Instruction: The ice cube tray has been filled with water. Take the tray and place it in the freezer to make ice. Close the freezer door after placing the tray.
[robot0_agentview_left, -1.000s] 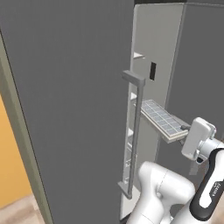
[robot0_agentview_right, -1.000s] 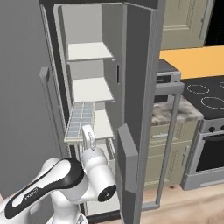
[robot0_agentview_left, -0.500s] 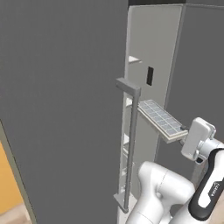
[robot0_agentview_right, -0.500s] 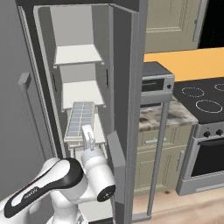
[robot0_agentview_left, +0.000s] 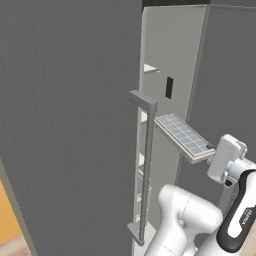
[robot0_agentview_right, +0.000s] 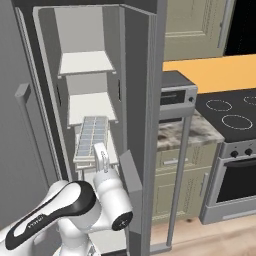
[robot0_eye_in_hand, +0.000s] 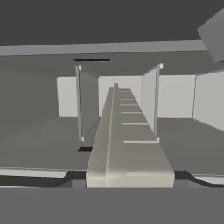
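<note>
My gripper (robot0_agentview_left: 212, 150) is shut on the near short end of the ice cube tray (robot0_agentview_left: 182, 134), which it holds level in the air. The tray's cells show the pale water (robot0_agentview_left: 179, 129). In the right base view the tray (robot0_agentview_right: 90, 137) points into the open freezer (robot0_agentview_right: 86, 31), its far end just under the middle white shelf (robot0_agentview_right: 92, 107), with the gripper (robot0_agentview_right: 100, 151) below it. In the hand view the tray (robot0_eye_in_hand: 127, 139) runs straight away from the gripper (robot0_eye_in_hand: 130, 182) toward the white back wall. The fridge door (robot0_agentview_left: 65, 125) on the left is shut, its bar handle (robot0_agentview_left: 146, 170) close to the tray.
The freezer door (robot0_agentview_right: 143, 75) stands open, edge-on, right of the tray. Beyond it are a speckled counter (robot0_agentview_right: 186, 133), beige cabinets (robot0_agentview_right: 175, 180) and a stove (robot0_agentview_right: 234, 116). An upper white shelf (robot0_agentview_right: 85, 62) sits higher in the freezer.
Both base views have shifted, so the base has driven; the freezer opening now sits further left in both. The tray stays in the gripper, level.
</note>
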